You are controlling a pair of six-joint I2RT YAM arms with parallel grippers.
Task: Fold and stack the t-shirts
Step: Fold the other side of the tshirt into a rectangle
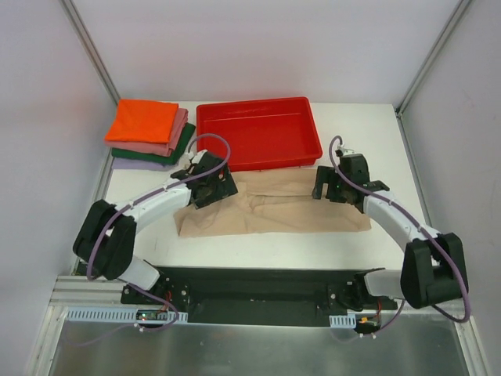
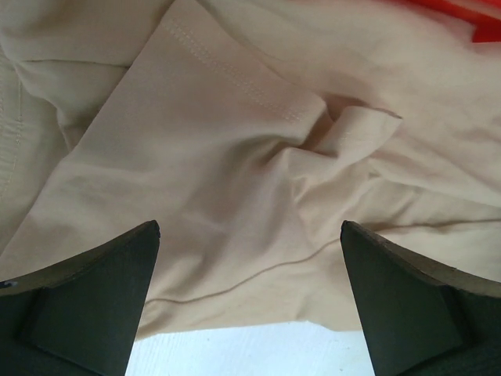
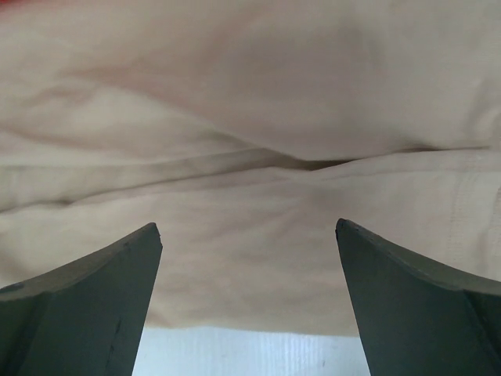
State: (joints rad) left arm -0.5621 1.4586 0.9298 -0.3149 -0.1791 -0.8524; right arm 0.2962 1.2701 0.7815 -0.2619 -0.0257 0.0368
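A large beige t-shirt (image 1: 274, 210) lies crumpled flat across the middle of the white table, just in front of the red tray. My left gripper (image 1: 210, 188) hovers over its left part, open, with nothing between the fingers; below it I see wrinkled beige cloth (image 2: 235, 157) and its hem edge. My right gripper (image 1: 330, 186) hovers over the shirt's right part, open and empty, above beige cloth (image 3: 250, 196). A stack of folded shirts sits at the back left: orange (image 1: 142, 120) on top, then pink (image 1: 177, 139), dark green (image 1: 182, 150) and lavender (image 1: 135, 164).
A red plastic tray (image 1: 258, 131) stands at the back centre, touching the beige shirt's far edge; its corner shows in the left wrist view (image 2: 470, 16). Grey walls close both sides. White table (image 1: 258, 251) shows in front of the shirt.
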